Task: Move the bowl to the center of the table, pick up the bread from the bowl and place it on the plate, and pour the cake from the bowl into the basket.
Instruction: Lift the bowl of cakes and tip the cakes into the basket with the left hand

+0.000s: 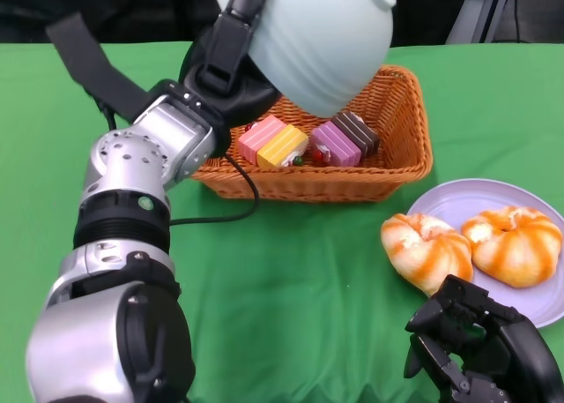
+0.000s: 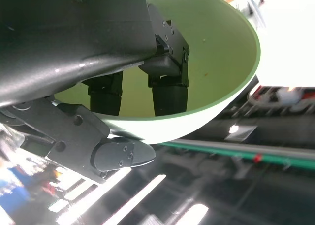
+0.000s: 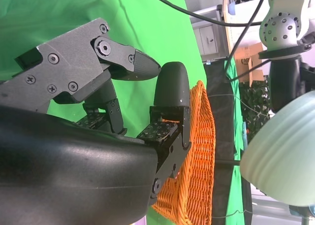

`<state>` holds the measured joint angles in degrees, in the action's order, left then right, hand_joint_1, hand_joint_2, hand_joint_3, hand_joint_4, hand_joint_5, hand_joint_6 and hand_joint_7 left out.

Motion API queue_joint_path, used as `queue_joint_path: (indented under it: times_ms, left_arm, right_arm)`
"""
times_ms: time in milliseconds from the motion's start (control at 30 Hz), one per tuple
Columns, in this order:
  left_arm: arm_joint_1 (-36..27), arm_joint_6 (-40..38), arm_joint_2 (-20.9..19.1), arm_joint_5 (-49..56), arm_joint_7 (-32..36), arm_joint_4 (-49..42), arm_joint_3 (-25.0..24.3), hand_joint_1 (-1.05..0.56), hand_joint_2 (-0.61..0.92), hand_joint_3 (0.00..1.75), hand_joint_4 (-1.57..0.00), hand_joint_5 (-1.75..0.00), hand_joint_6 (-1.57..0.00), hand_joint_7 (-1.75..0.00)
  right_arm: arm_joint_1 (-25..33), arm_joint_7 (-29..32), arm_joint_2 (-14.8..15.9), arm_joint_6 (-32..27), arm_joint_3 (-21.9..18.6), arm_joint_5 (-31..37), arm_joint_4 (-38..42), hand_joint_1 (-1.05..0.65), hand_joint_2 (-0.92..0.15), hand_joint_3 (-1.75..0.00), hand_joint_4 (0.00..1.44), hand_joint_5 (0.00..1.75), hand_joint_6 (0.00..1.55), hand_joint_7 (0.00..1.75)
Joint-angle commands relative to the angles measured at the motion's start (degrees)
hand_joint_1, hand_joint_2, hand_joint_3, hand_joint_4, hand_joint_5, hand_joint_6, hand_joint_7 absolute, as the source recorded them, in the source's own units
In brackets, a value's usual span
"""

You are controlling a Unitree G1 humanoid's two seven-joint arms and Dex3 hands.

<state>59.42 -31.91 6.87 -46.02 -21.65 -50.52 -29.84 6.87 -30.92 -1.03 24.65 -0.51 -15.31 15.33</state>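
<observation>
A: Tipping over the basket (image 1: 388, 169) near the far edge of the counter (image 1: 300, 271), the bowl (image 1: 308, 41) was clamped at its rim by the left robot hand (image 1: 225, 72); its inside showed bare.

B: And the cakes (image 1: 308, 141)?

A: They lay in the basket. Both breads (image 1: 471, 246) sat on the plate (image 1: 458, 200) toward the right edge. The right robot hand (image 1: 480, 350) hung by the near edge, fingers closed, holding nothing.

B: Then I judged only setting down the bowl remained.

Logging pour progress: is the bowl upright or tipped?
Tipped: the left hand holds the bowl tilted above the basket; inside looks empty.
</observation>
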Motion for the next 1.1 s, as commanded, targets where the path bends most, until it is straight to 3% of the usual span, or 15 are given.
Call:
queue_joint_path:
  times_ms: [33,100,300,633,967,1100]
  left_arm:
    - [-1.38,2.8,-1.07,1.67,-4.59,3.12,2.15,-0.16,0.85,0.7,-0.57,-1.73,-0.54,-1.65]
    - [-2.42,6.29,-1.21,3.99,-8.25,5.01,4.5,-0.15,0.76,0.92,-0.58,-1.69,-0.6,-1.6]
    - [-4.97,20.66,-2.08,14.01,-13.33,8.55,12.13,-0.12,0.63,1.19,-0.75,-1.61,-0.76,-1.48]
    - [-8.32,39.25,-3.76,25.03,-13.04,8.16,17.88,-0.08,0.57,1.19,-0.75,-1.64,-0.75,-1.47]
    - [-10.69,63.09,-6.91,37.87,-5.09,4.88,21.99,-0.06,0.53,1.22,-0.79,-1.56,-0.79,-1.45]
    - [-12.1,73.0,-9.29,44.69,0.93,3.33,23.84,-0.08,0.63,1.02,-0.76,-1.62,-0.77,-1.42]
  right_arm:
    - [-0.17,0.0,0.62,0.22,-0.17,-0.41,0.4,-0.11,-0.65,-0.8,0.63,1.66,0.58,1.36]
    - [-0.26,0.53,0.83,-0.02,-0.07,0.3,0.2,-0.12,-0.65,-0.81,0.64,1.66,0.58,1.36]
    - [-1.71,1.26,0.76,0.69,-0.29,0.98,0.96,-0.14,-0.63,-0.82,0.66,1.65,0.59,1.35]
    - [-2.62,2.98,0.31,-0.15,-0.11,1.26,0.27,-0.14,-0.61,-0.88,0.7,1.61,0.61,1.35]
    - [-2.63,3.92,0.51,-0.39,0.17,1.71,-0.75,-0.11,-0.59,-0.95,0.68,1.62,0.61,1.36]
    - [-2.56,4.15,0.72,-1.69,0.16,1.7,-1.25,-0.09,-0.59,-0.96,0.69,1.61,0.62,1.36]
